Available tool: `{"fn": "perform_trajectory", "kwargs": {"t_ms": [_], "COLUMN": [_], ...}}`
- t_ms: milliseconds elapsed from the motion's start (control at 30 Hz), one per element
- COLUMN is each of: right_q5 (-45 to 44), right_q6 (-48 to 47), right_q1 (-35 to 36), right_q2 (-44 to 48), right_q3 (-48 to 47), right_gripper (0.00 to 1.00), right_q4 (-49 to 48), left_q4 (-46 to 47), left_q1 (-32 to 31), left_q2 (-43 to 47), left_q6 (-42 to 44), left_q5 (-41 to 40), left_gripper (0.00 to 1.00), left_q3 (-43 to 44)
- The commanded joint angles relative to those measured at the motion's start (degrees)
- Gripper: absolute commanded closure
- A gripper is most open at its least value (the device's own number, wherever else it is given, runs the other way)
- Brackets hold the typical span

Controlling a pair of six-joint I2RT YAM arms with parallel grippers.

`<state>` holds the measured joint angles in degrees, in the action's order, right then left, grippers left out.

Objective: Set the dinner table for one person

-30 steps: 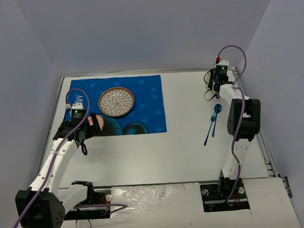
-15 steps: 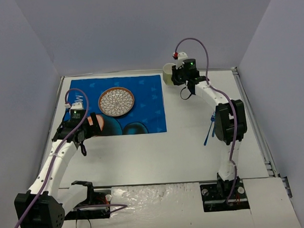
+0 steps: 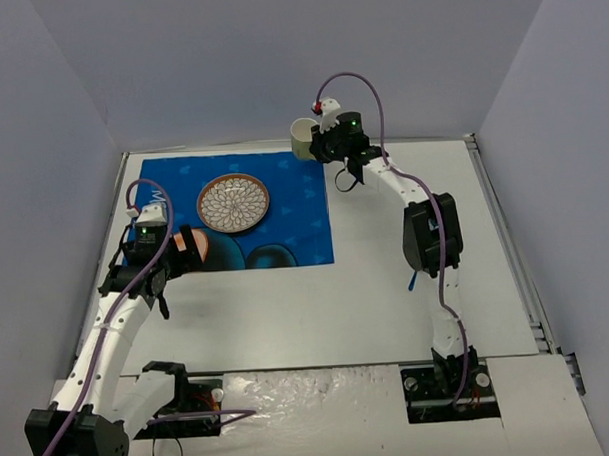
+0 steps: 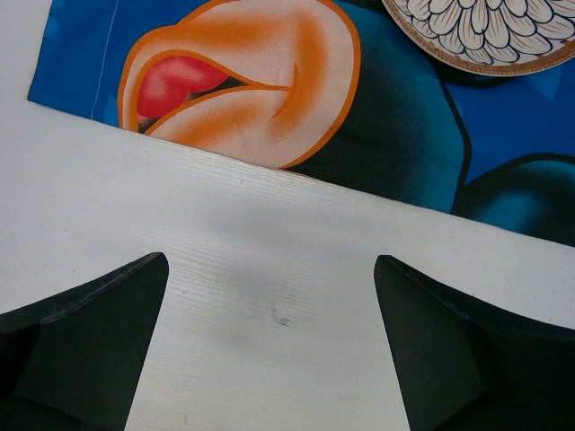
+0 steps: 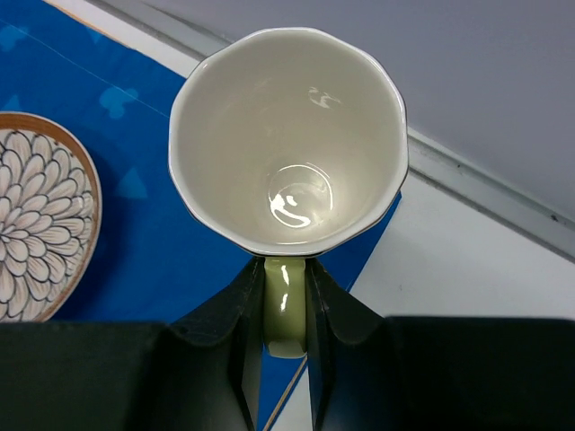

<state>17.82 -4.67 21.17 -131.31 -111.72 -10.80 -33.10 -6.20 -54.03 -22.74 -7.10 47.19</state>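
Right end effector (image 5: 285,301) pinches the cup (image 5: 287,135) handle above the placemat (image 5: 135,233) corner; left end effector (image 4: 269,341) gapes wide.

We see three plain, pale grey-violet walls closing in the table (image 3: 287,309): a back wall (image 3: 279,59), a left wall (image 3: 33,197) and a right wall (image 3: 572,159), meeting at the far corners. The table is white and flat, with a thin metal rim. Light falls evenly and shadows are soft. A wrinkled strip (image 3: 310,393) along the near edge shines.
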Motion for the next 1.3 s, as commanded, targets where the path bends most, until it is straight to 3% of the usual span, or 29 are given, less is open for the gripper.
{"fn": "perform_trajectory", "kwargs": {"t_ms": [0, 533, 900, 1067, 1200, 1267], "right_q5": [-0.6, -1.9, -1.6, -3.0, -5.3, -7.5], "right_q6": [-1.3, -1.8, -1.4, -1.4, -0.2, 0.5], "right_q1": [0.6, 1.5, 1.4, 1.2, 0.7, 0.7], "right_q2": [0.5, -4.8, -5.8, -2.2, 5.7, 9.4], "right_q3": [-7.1, -10.5, -5.1, -1.0, 5.6, 8.0], "right_gripper": [1.00, 1.00, 0.99, 0.63, 0.33, 0.28], "right_q4": [-7.5, -6.8, -7.4, -7.5, -7.1, -5.5], "left_q4": [3.1, 3.7, 3.7, 3.6, 3.5, 3.2], "left_q1": [0.3, 0.3, 0.3, 0.3, 0.3, 0.2], "left_q2": [1.1, 0.9, 0.0, 0.5, 1.0, 1.1], "left_q6": [0.8, 0.9, 0.9, 0.9, 0.9, 0.9], "left_q5": [-0.2, -0.4, -0.3, -0.1, -0.1, 0.0], "left_gripper": [0.03, 0.03, 0.03, 0.03, 0.03, 0.03], "left_q3": [0.4, 0.4, 0.6, 0.5, 0.5, 0.5]}}
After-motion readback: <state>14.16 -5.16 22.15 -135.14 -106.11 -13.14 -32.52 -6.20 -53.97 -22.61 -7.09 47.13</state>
